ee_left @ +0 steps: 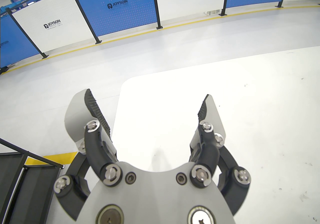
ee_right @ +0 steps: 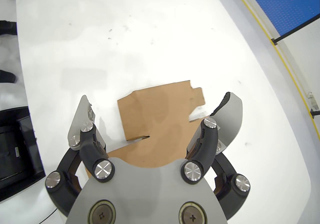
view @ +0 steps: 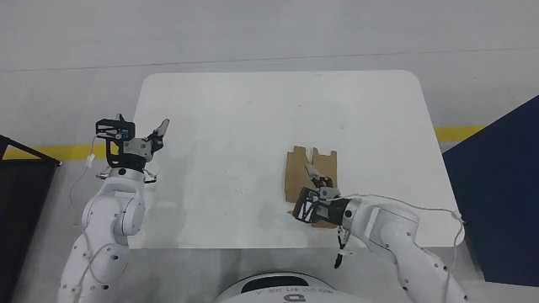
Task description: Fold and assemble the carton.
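Note:
A flat brown carton (view: 310, 177) lies unfolded on the white table (view: 253, 118), near the front right. In the right wrist view the carton (ee_right: 160, 115) spreads out just under my right gripper (ee_right: 157, 105), which is open above its near end with nothing between the fingers. In the top view the right gripper (view: 317, 187) hovers over the carton's front part. My left gripper (view: 154, 135) is at the table's left edge, far from the carton. It is open (ee_left: 150, 105) and holds nothing.
A black stand (view: 21, 194) sits on the floor left of the table. A blue partition (view: 505, 194) stands to the right. Yellow floor tape (view: 59, 151) runs behind the table's sides.

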